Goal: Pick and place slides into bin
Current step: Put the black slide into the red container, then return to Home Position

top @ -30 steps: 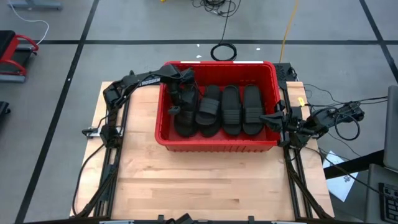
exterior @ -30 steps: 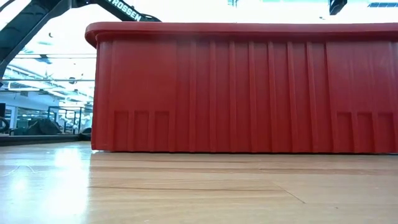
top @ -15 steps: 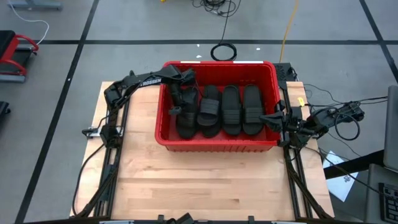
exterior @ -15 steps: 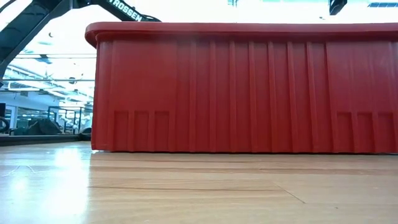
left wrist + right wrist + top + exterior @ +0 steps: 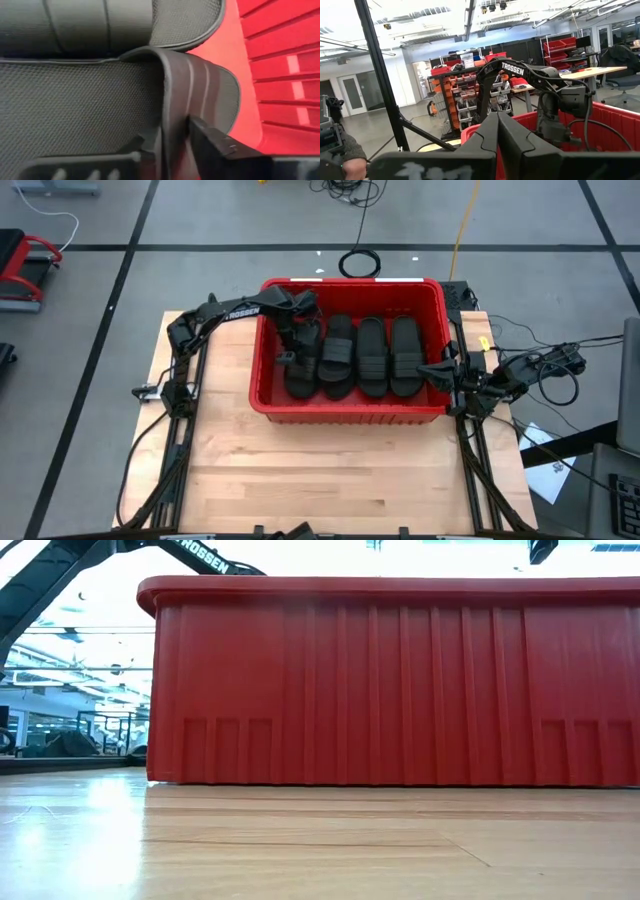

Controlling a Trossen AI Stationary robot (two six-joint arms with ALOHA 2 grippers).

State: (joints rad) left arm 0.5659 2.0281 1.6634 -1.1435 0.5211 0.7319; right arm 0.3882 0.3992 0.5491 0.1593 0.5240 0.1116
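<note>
Inside the red bin (image 5: 345,412), which sits toward the far edge of the worktop (image 5: 330,480), the slides (image 5: 371,356) lie side by side in a row, and the left gripper (image 5: 289,358) reaches down over the one nearest the bin's left wall. Its fingers (image 5: 220,145) stand a little apart on either side of that slide's ribbed strap (image 5: 192,95), though it's hard to say if they're actually pinching it. The right gripper (image 5: 432,370) hangs at the bin's right rim, jaws closed on nothing.
</note>
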